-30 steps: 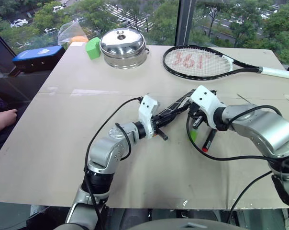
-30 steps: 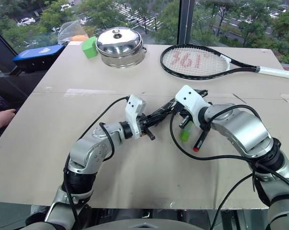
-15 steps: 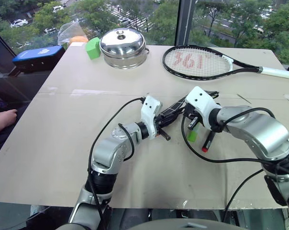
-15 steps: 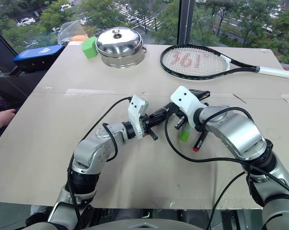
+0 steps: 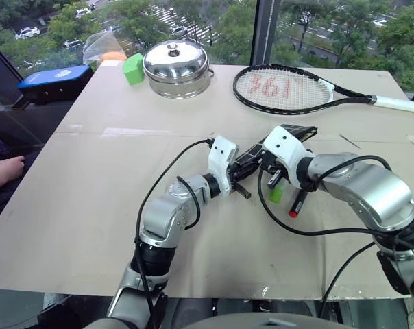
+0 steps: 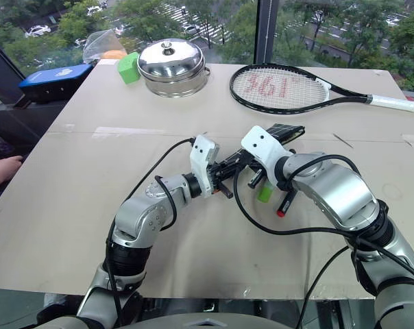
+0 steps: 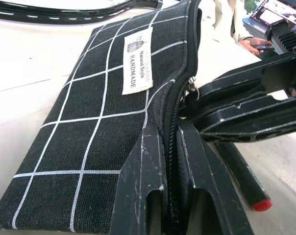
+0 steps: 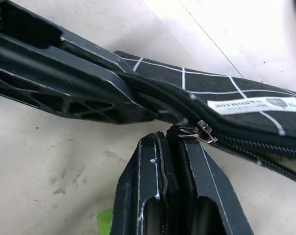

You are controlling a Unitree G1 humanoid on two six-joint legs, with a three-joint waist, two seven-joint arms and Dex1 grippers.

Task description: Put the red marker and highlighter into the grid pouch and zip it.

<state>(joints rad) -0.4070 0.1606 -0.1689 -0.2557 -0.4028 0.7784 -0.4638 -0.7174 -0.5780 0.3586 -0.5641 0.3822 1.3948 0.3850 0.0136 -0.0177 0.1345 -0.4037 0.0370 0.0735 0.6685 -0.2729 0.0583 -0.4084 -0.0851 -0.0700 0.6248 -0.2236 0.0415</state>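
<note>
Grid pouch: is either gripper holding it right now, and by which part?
Left gripper pinches the grid pouch at its zipper edge; right gripper is shut on the pull tab by the slider.

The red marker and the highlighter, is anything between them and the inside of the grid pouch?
No. The grid pouch is unzipped along much of its edge, so the red marker and highlighter lying beside it on the table can go in.

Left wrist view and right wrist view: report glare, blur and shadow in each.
Left wrist view: the table is washed out white by glare, while the grid pouch and its label print stay sharp. Right wrist view: the pouch label is soft, and the left pincer throws a soft shadow on the table.
</note>
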